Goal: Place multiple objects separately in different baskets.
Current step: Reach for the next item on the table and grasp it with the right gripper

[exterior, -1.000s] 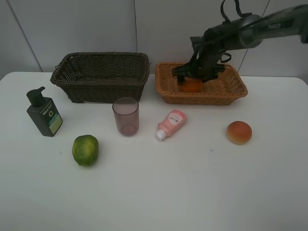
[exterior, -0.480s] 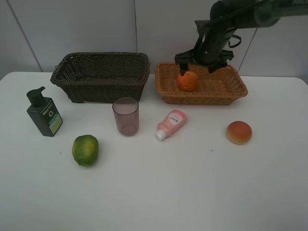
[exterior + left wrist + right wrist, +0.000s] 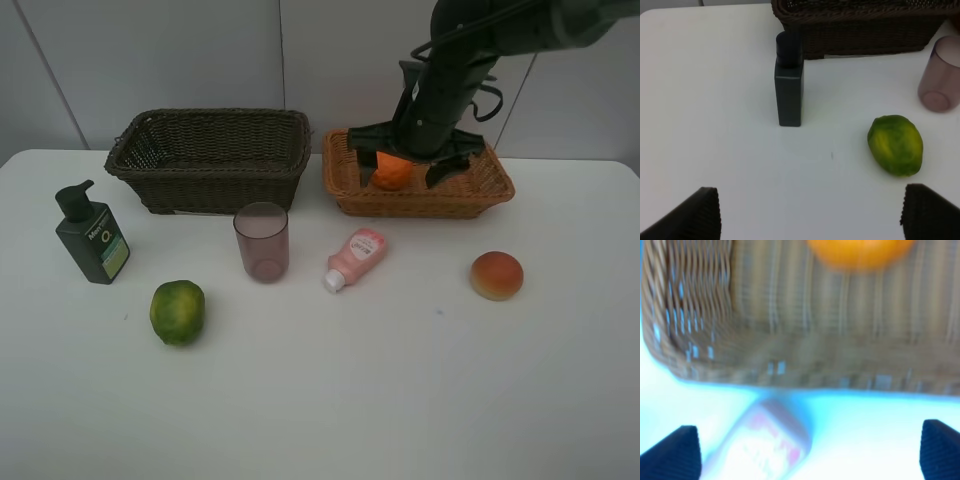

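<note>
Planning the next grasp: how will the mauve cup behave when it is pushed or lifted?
The mauve cup looks empty and thin-walled, so it is probably light and apt to tip if pushed near its rim. Its smooth wall may slip in a grip, and a hard squeeze could flex it.

table (image 3: 400, 400) front – open | mauve cup (image 3: 261, 241), pink tube (image 3: 355, 256) – gap between

Blurred tan wicker basket (image 3: 790, 355), orange (image 3: 860, 252) lying inside, pink tube (image 3: 767, 445) just outside its wall, dark jaws spread wide
</note>
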